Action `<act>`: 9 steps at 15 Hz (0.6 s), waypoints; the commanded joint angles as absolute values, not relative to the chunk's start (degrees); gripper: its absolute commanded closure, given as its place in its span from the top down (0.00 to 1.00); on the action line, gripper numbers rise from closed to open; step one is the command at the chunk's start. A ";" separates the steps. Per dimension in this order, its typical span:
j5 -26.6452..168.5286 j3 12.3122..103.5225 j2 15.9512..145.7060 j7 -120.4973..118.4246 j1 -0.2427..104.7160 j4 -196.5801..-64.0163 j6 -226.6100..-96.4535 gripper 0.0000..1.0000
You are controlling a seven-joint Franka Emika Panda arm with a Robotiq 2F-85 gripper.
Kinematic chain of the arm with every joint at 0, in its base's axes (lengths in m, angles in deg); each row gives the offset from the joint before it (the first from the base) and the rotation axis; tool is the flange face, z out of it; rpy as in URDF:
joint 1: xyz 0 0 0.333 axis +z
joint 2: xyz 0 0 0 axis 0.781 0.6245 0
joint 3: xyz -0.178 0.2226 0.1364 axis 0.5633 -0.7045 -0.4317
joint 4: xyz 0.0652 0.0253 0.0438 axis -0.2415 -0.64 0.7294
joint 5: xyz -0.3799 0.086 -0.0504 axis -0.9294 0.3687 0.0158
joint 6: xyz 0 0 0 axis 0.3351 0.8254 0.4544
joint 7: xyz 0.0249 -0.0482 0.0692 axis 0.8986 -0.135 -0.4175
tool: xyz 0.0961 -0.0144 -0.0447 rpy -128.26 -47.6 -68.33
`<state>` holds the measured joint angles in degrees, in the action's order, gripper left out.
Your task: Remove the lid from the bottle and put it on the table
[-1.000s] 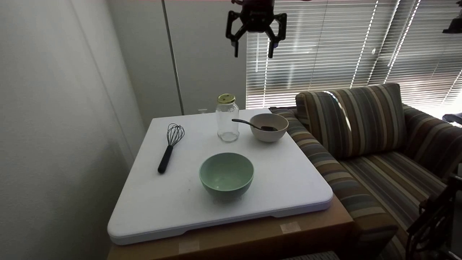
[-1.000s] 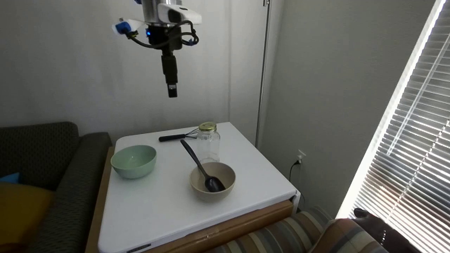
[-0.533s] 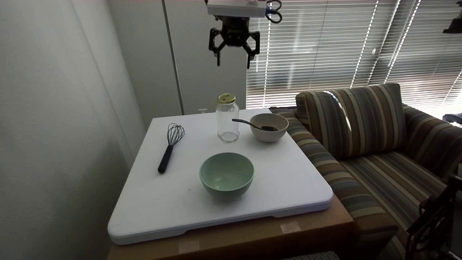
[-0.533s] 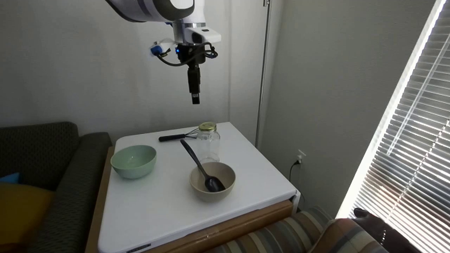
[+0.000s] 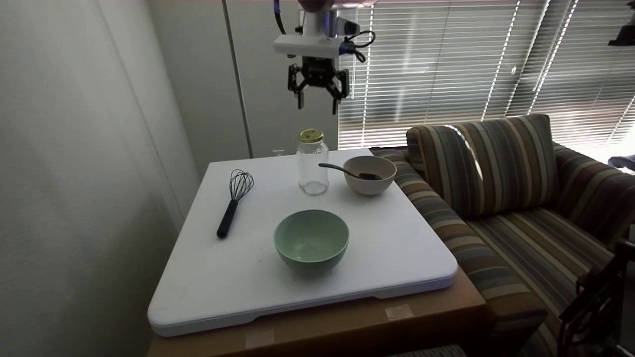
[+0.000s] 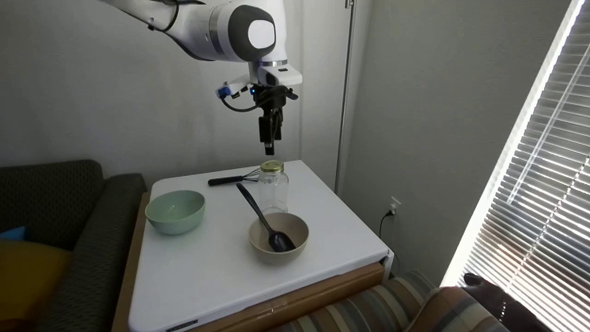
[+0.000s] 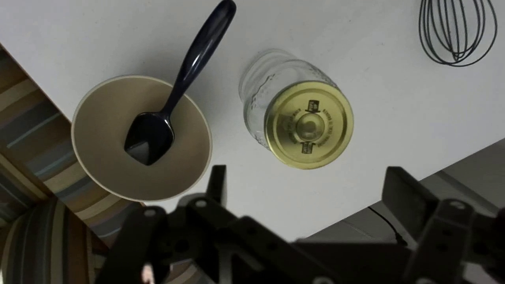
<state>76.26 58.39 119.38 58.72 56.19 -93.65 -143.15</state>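
Observation:
The yellowish-green lid [image 5: 311, 135] sits on the mouth of the clear glass bottle [image 5: 313, 171], which stands upright on the white table [image 5: 223, 287]. Both also show in an exterior view, lid [image 6: 272, 166] and bottle [image 6: 275, 189]. My gripper [image 5: 317, 109] is open and empty, above the lid and apart from it; its tip [image 6: 269, 152] shows just over the lid. In the wrist view the lid [image 7: 309, 125] lies ahead of the open fingers [image 7: 307, 173], roughly centred between them. The bottle [image 7: 256, 104] is partly hidden under the lid.
A beige bowl [image 5: 369, 186] holding a dark spoon [image 6: 251, 200] stands close beside the bottle, its handle reaching toward the bottle. A green bowl [image 5: 311, 238] stands farther off. A whisk [image 5: 228, 218] lies on the table. A striped armchair [image 5: 496, 173] adjoins the table.
My gripper has come down toward the bottle, moving left in an exterior view and right in an exterior view. It stays open. The bottle, lid and bowls have not moved.

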 commanded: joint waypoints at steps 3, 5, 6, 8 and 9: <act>78.05 58.43 126.14 65.06 55.55 -85.84 -141.69 1.00; 78.04 58.67 127.90 69.25 55.72 -84.43 -142.88 1.00; 78.02 58.73 128.78 71.46 55.79 -83.64 -143.25 1.00; 77.88 58.59 130.14 74.83 55.80 -82.33 -142.95 1.00; 77.75 58.51 130.65 76.04 55.81 -81.89 -142.96 1.00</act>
<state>76.70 58.38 127.75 72.86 56.08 -85.79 -143.29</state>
